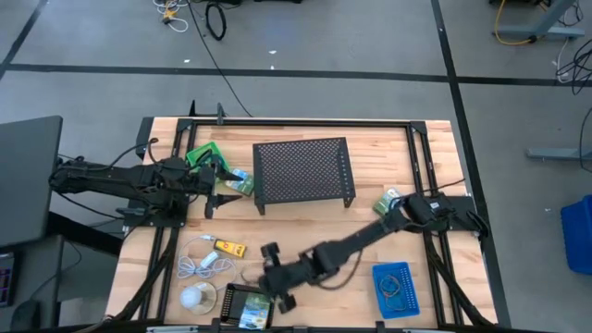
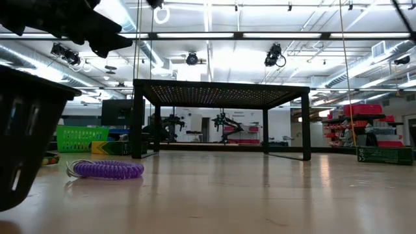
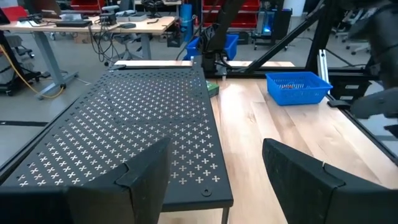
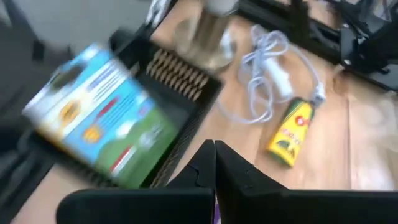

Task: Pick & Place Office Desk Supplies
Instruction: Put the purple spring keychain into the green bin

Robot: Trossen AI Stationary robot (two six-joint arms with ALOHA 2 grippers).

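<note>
My right gripper (image 1: 257,276) (image 4: 214,163) is shut and hovers near the table's near edge, beside a black tray (image 1: 231,298) that holds a blue-green packet (image 1: 255,315) (image 4: 99,118). A purple coiled loop (image 2: 107,169) lies flat on the table next to that tray (image 2: 26,136). The yellow block (image 1: 229,247) (image 4: 291,134) lies flat farther out. My left gripper (image 1: 222,190) (image 3: 214,186) is open at the black perforated stand's (image 1: 303,171) left end, with a green tray (image 1: 205,153) and another packet (image 1: 242,182) beside it. A blue tray (image 1: 396,289) holds loops.
A white coiled cable (image 1: 205,262) and a white ball (image 1: 196,296) lie left of the black tray. One more green packet (image 1: 388,199) sits near the right arm's base. The black frame rails (image 1: 425,166) run along the table's sides. Bare wood (image 1: 314,231) lies between stand and near edge.
</note>
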